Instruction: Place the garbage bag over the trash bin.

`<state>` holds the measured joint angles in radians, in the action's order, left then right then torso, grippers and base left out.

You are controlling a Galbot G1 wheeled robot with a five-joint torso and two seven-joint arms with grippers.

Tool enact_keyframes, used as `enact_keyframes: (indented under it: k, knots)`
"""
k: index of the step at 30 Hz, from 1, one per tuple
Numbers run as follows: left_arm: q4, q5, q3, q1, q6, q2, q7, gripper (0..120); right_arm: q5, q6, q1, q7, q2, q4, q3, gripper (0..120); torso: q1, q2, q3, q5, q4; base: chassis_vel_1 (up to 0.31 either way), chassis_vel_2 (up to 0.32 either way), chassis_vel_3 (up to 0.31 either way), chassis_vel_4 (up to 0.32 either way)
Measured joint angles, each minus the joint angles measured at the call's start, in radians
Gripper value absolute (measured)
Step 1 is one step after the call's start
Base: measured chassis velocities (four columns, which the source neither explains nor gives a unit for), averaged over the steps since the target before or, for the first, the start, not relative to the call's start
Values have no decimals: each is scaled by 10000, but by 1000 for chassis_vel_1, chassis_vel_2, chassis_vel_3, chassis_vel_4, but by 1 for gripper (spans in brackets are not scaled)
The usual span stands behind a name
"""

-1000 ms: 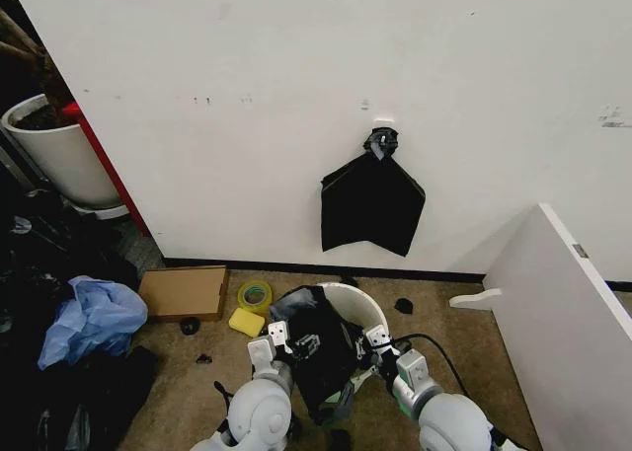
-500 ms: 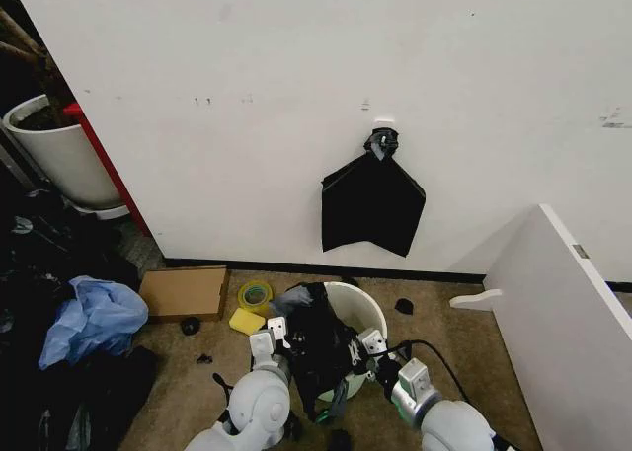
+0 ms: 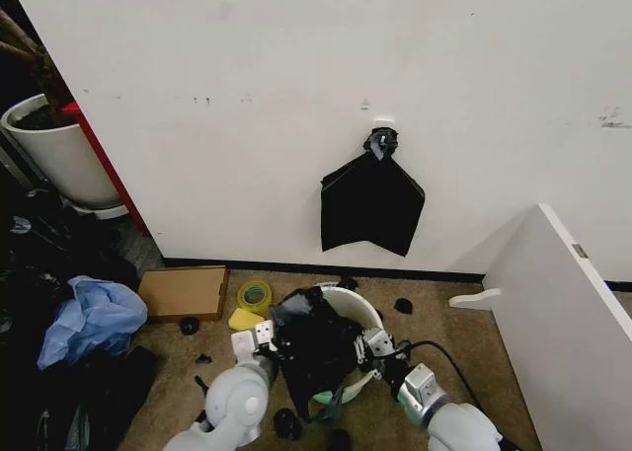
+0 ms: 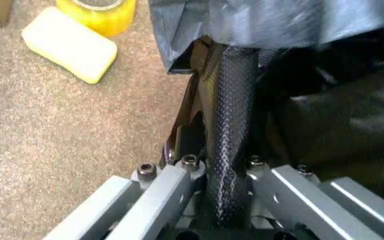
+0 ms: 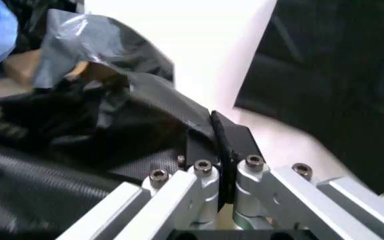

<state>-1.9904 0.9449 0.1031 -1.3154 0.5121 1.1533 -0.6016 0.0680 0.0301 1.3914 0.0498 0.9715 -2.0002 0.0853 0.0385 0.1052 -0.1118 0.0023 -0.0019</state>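
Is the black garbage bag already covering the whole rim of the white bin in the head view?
No: the garbage bag drapes the near side, while the trash bin shows its far rim bare.

Bare carpet [image 3: 454,338] lies open to the right of the trash bin [image 3: 357,307], up to the white panel [image 3: 563,323]. On the left the way is crowded — a yellow sponge [image 3: 246,320], tape roll [image 3: 254,294] and cardboard box [image 3: 184,292] sit near it. The wall [image 3: 296,125] closes off the far side — a black sheet [image 3: 372,206] hangs there.
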Motion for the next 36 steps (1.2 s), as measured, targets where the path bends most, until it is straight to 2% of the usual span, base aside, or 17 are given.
enact_keyframes:
  k: [3,12,18,22,31,36]
  knots:
    - [-222,-123,7,-171,-111,-145,180,1,192,-14,-3,130,5,-103,36,0,0,0,0,0,-2,0,0,0,0]
    - [-1157,-339,306,-564,-350,-673,651,1,2471,251,55,1556,46,-416,420,0,0,0,0,2,-1,0,0,0,0]
    - [-1224,-408,463,-409,-551,-866,687,1,3698,-61,290,1295,39,-765,894,0,0,0,1,1,-1,0,0,0,0]
    - [-1244,-371,727,-158,-564,-878,725,1,4945,301,514,1626,34,-1093,1036,0,0,0,0,1,-1,0,0,0,0]
    - [-1377,-259,1136,2,-490,-1123,890,1,5488,308,494,1789,116,-771,1575,0,0,0,1,2,-1,0,0,0,0]
    - [-1673,568,1750,403,-176,-1010,797,1,5511,196,578,1219,135,-302,1481,0,0,0,1,3,-1,0,0,0,0]
